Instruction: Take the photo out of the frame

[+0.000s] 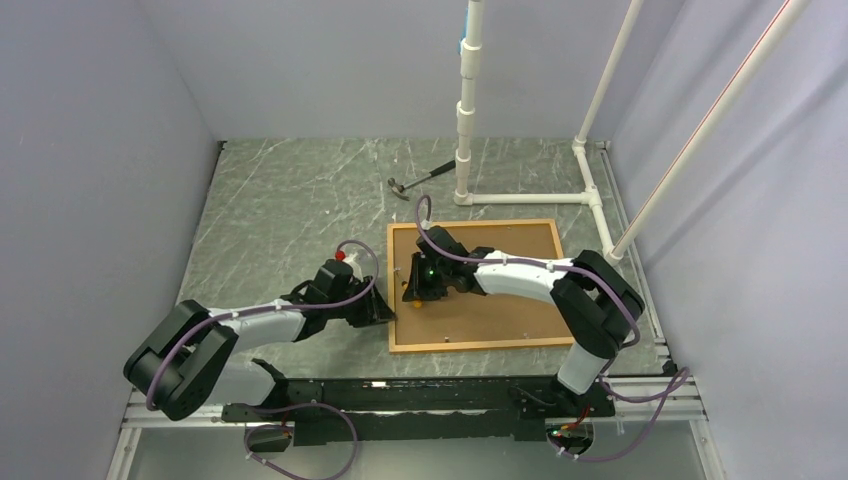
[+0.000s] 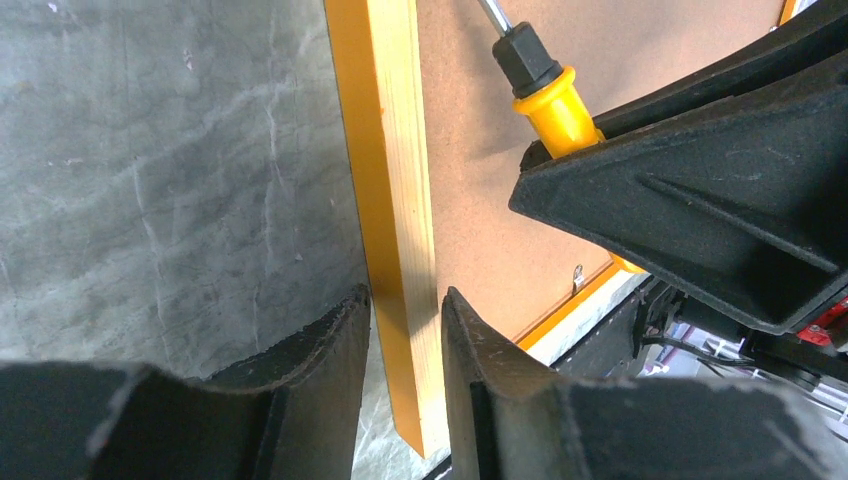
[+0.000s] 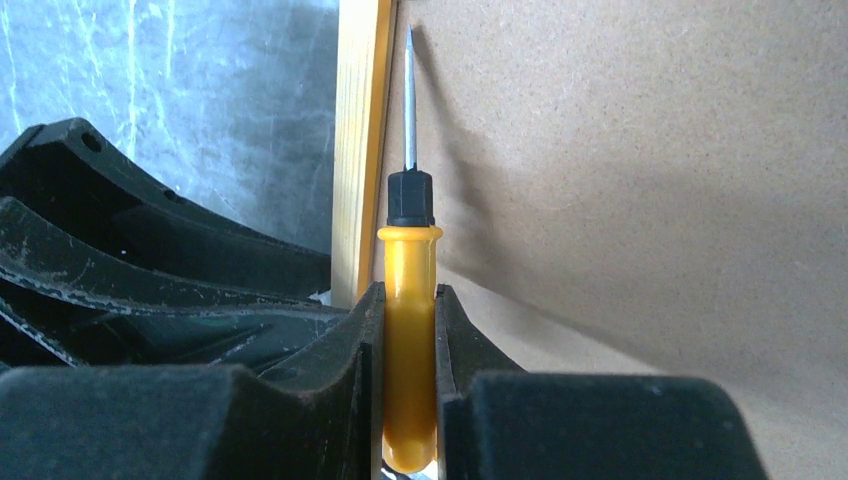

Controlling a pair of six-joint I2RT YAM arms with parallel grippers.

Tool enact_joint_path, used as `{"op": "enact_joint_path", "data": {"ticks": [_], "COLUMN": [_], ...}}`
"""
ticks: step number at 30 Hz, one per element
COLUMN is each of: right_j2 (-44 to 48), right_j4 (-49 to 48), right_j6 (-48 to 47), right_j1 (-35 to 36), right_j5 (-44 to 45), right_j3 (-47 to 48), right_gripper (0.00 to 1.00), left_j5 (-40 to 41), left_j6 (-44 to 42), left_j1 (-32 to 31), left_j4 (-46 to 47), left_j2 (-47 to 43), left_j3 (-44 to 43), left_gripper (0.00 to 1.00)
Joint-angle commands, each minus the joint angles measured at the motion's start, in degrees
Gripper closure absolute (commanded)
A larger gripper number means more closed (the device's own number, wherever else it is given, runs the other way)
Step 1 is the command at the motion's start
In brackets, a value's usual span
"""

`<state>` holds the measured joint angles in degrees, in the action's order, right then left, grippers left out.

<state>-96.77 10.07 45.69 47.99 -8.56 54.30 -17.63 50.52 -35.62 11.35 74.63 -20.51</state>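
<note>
The frame [image 1: 391,290] lies face down on the table, a thin orange border with a pale wood back edge [image 2: 395,180]. The photo shows only as its plain brown board back [image 1: 500,300]; the print side is hidden. My left gripper [image 1: 385,312] is shut on the frame's left rail near the front left corner [image 2: 405,300]. My right gripper [image 1: 415,290] is shut on an orange-handled screwdriver [image 3: 409,330]. It holds it low over the board, with the metal tip against the inner edge of the left rail [image 3: 360,150]. The screwdriver also shows in the left wrist view [image 2: 555,105].
A small hammer [image 1: 420,180] lies on the marble tabletop behind the frame. A white pipe stand [image 1: 465,120] rises at the back, its base pipes [image 1: 530,198] along the frame's far side. A metal retaining clip [image 2: 577,278] sits on the frame's near rail. Grey walls enclose the table.
</note>
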Motion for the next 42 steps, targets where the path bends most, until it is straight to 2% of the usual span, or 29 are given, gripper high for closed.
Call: {"op": "enact_joint_path", "data": {"ticks": [1, 10, 18, 22, 26, 30, 34, 38, 42], "right_j2": [-1.2, -2.7, -3.9, -3.5, 2.0, 8.3, 16.7, 22.2, 22.1], "right_j4": [-0.9, -0.3, 0.2, 0.5, 3.7, 13.5, 19.6, 23.2, 21.8], "right_j6": [1.7, 2.9, 4.2, 2.7, -4.6, -13.2, -21.8, -25.1, -27.0], "right_j1": [0.2, 0.6, 0.6, 0.7, 0.4, -1.5, -4.5, -7.4, -13.0], "right_j5": [3.3, 7.1, 10.3, 9.4, 9.4, 12.5, 12.6, 17.4, 11.6], "right_j3": [2.1, 3.2, 4.5, 6.1, 7.8, 8.5, 3.0, -0.8, -1.1], "right_gripper": [1.0, 1.0, 1.0, 1.0, 1.0, 1.0, 1.0, 1.0, 1.0], "left_j5": [1.6, 2.9, 2.7, 2.6, 2.8, 3.1, 4.3, 5.3, 5.1], "left_j6": [0.6, 2.7, 4.6, 4.4, 2.2, -0.8, -3.6, -5.8, -6.3], "left_j1": [-0.5, -2.4, -3.0, -3.0, -3.0, -3.0, -3.0, -3.0, -3.0], "left_j4": [1.8, 3.0, 5.8, 5.9, 2.3, -2.0, -5.4, -7.7, -7.7], "left_j2": [1.4, 2.6, 3.5, 3.0, 1.2, -0.7, -0.6, 0.6, 2.1], "left_j3": [0.6, 2.3, 4.6, 4.8, 2.9, 0.5, -2.2, -4.1, -5.0], "left_gripper": [0.64, 0.62, 0.65, 0.63, 0.56, 0.52, 0.5, 0.5, 0.5]}}
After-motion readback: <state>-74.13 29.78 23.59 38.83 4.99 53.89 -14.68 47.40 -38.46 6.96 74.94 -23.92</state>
